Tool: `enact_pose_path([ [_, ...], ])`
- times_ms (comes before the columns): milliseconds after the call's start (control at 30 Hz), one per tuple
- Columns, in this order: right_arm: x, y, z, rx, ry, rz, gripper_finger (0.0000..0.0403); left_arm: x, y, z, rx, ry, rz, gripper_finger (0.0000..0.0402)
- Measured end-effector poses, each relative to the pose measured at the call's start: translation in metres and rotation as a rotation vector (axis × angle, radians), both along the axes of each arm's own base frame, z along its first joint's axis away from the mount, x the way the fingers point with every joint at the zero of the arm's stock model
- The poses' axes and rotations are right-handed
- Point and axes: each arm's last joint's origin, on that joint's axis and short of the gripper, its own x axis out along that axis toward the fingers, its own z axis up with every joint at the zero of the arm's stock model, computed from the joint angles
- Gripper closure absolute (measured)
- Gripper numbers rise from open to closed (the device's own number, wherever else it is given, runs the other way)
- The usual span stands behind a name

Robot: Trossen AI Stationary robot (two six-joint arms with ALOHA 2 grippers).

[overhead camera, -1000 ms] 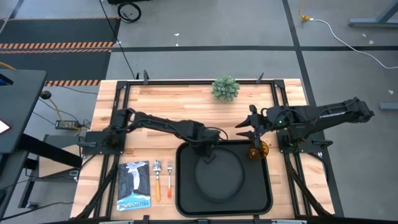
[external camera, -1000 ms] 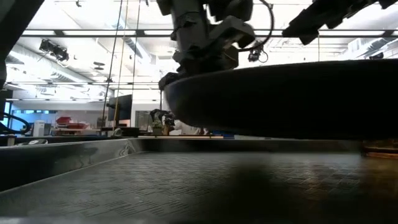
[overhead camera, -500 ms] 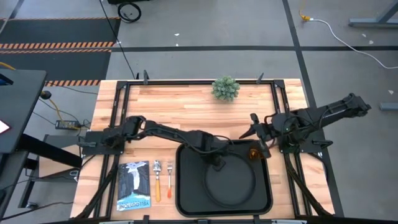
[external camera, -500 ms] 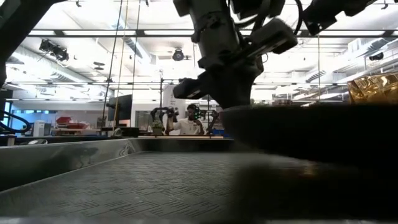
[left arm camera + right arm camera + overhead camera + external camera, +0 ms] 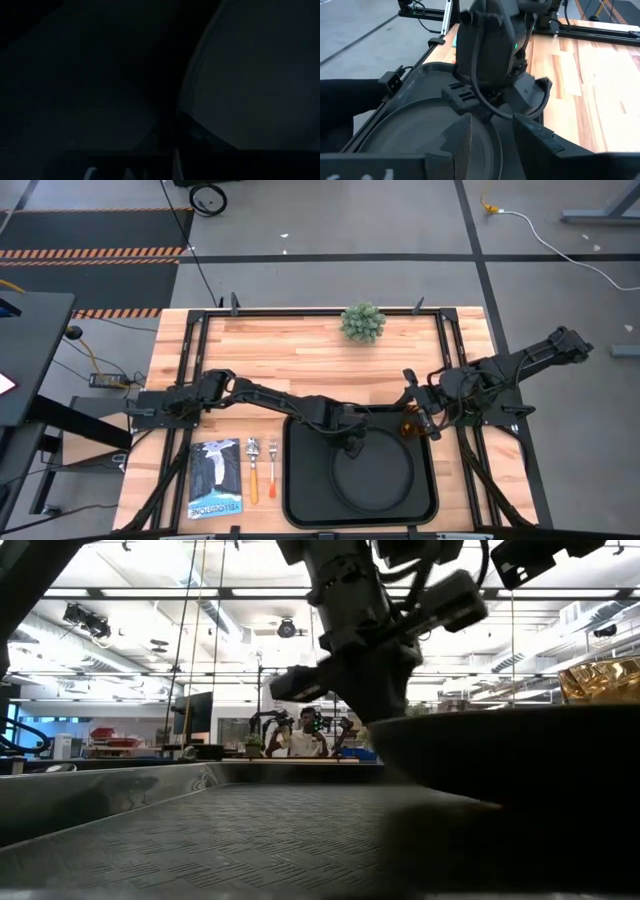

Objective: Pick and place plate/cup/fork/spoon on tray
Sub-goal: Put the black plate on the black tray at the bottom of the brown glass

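High view first: your left gripper [image 5: 349,442] sits at the far rim of the plate [image 5: 375,473], which lies inside the tray [image 5: 296,480]; you cannot tell from here whether its fingers are spread or pinching. Your right gripper [image 5: 418,420] is at the tray's far right corner with the cup [image 5: 408,426] in the tray well below its fingertips, and its fingers cannot be read either. The fork [image 5: 252,469] and spoon [image 5: 271,464] lie well apart from both grippers, on the table left of the tray, beside a blue packet [image 5: 215,478].

Low view: the left gripper [image 5: 375,690] holds the plate by its rim, and the cup [image 5: 600,680] shows beyond it.

Left wrist view: only the plate's [image 5: 260,75] dark curve is readable.

Right wrist view: your right fingers [image 5: 535,135] stand apart, facing the left gripper [image 5: 487,107] on the plate [image 5: 425,140].
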Motion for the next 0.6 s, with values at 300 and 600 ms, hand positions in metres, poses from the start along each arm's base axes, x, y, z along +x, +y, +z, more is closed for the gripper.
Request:
enact_pose_path([
  [300, -0.0009, 0.0029, 0.0001, -0.002, -0.002, 0.019, 0.0253, -0.0011, -0.0105, -0.0035, -0.012, 0.005, 0.015, 0.0369],
  [600, -0.0009, 0.0028, 0.0001, -0.002, -0.002, 0.019, 0.0253, 0.0014, -0.0112, -0.0025, -0.017, -0.023, 0.017, 0.0285],
])
